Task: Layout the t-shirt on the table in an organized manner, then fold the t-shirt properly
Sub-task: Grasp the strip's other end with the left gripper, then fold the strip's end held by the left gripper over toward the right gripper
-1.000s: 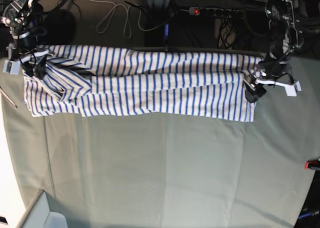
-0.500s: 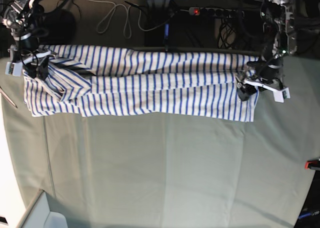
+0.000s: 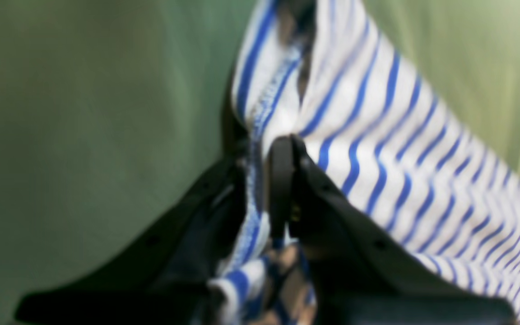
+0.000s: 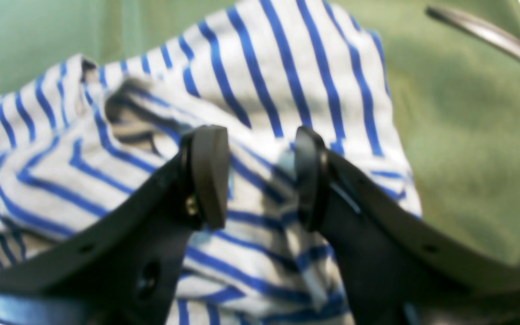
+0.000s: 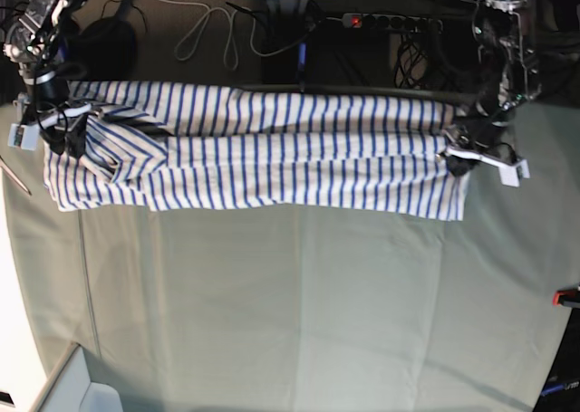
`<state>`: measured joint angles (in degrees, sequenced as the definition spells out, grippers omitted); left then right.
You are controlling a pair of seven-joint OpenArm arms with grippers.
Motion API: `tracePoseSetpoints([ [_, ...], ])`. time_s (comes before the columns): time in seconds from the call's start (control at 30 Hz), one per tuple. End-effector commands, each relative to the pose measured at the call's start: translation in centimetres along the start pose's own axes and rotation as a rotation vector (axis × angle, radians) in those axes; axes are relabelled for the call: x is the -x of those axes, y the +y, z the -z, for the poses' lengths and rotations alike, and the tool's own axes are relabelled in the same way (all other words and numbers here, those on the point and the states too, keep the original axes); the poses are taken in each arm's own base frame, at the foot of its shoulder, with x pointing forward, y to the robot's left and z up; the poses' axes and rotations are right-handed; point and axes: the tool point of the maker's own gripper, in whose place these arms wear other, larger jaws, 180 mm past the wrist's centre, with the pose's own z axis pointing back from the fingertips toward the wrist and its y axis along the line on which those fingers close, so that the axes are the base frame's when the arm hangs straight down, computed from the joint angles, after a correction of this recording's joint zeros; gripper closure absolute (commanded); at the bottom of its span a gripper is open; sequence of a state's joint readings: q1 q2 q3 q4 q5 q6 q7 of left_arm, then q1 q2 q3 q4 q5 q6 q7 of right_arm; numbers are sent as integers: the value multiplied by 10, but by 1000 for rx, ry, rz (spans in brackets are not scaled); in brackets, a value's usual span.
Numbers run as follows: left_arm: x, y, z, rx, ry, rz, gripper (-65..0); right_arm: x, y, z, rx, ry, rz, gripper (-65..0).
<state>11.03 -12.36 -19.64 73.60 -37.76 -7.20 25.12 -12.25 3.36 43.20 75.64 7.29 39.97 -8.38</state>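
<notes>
The white, blue-striped t-shirt (image 5: 290, 158) lies stretched in a long band across the far part of the grey-green table (image 5: 299, 303). At its right end my left gripper (image 5: 456, 161) sits on the hem. In the left wrist view the left gripper (image 3: 260, 158) is shut, with the stitched edge of the t-shirt (image 3: 400, 158) pinched between its fingers. At the left end my right gripper (image 5: 65, 127) is above the bunched sleeve area. In the right wrist view the right gripper (image 4: 260, 176) has its jaws partly apart, with the t-shirt (image 4: 264, 67) lying below them.
Cables and a power strip (image 5: 390, 20) lie beyond the table's far edge. A white box corner (image 5: 77, 385) shows at the near left. A thin metal rod (image 4: 490, 31) lies by the shirt's left end. A red item (image 5: 566, 296) sits at the right edge.
The left gripper has closed on the shirt's right hem. The right gripper has shifted slightly.
</notes>
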Motion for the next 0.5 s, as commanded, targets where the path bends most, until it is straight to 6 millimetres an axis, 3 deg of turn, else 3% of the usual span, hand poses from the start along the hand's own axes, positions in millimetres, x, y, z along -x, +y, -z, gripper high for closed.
tracePoseSetpoints([
  [0.0, -30, 3, -2, -8, -82, 3, 0, -24, -8, 0, 6, -63, -28, -254],
  [0.1, -50, 12, -4, -29, -133, -22, 0, -32, -9, 1, 6, -83, -39, -254],
  [0.23, -65, 21, -7, -48, -170, -40, 0, -58, -1, -2, 1, -138, -83, -257],
  [0.33, -71, 28, -10, -63, -188, -53, 0, -63, 24, -1, -40, -164, -83, -257],
  [0.47, -77, 31, -12, -70, -205, -63, 0, -53, 63, -1, -125, -147, -95, -255],
])
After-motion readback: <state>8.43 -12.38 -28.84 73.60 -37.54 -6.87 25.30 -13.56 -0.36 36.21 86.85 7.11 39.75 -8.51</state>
